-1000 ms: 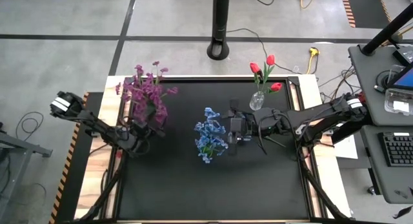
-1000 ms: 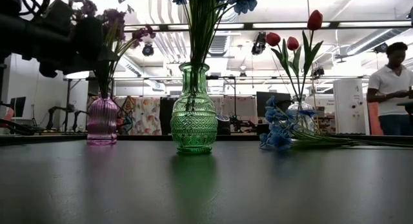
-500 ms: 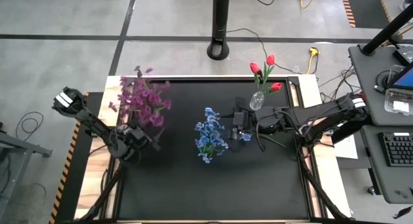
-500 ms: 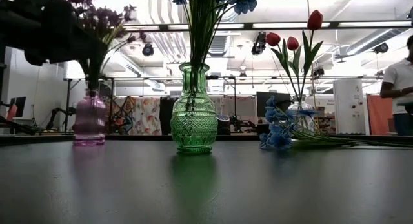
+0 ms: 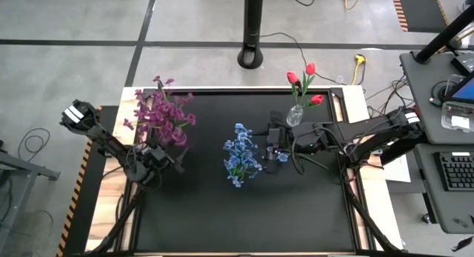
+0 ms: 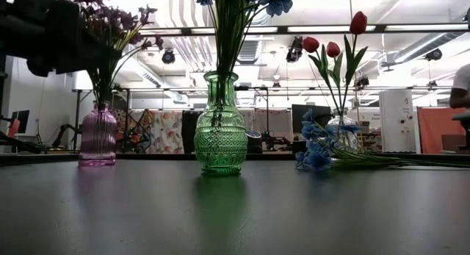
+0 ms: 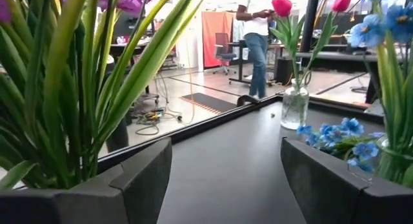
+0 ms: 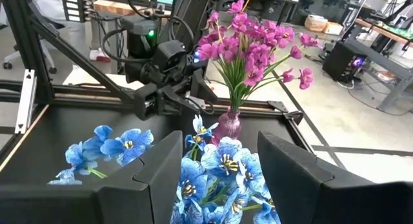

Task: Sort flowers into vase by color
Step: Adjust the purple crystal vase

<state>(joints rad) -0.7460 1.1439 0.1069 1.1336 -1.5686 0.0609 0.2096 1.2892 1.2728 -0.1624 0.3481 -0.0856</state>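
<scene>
Left pincer (image 5: 152, 166) low over the left part of the tabletop (image 5: 244, 212), released, fingers (image 7: 143, 177) spread wide with only bare surface showing in the gap. Purple flowers (image 5: 161, 115) in a pink vase (image 6: 98, 137) just beside it toward the far edge; green leaves of that bunch close against the outer side of one finger, not between the two. No contact with the pink vase to be made out.

Right pincer (image 5: 269, 149) reaching in from the right, near the middle of the tabletop, also released, fingers (image 8: 157, 164) apart and gripping nothing. Blue flowers (image 5: 241, 159) in a green vase (image 6: 220, 130) directly ahead of it, blossoms filling the gap as seen from the right wrist; touching or just short of touching, cannot tell. One loose blue sprig (image 6: 316, 153) flat on the tabletop beside this pincer, stem trailing toward the right arm.

Red tulips (image 5: 304, 78) upright in a clear vase (image 5: 295, 116) near the far right edge, just behind the right pincer, apart from both.
</scene>
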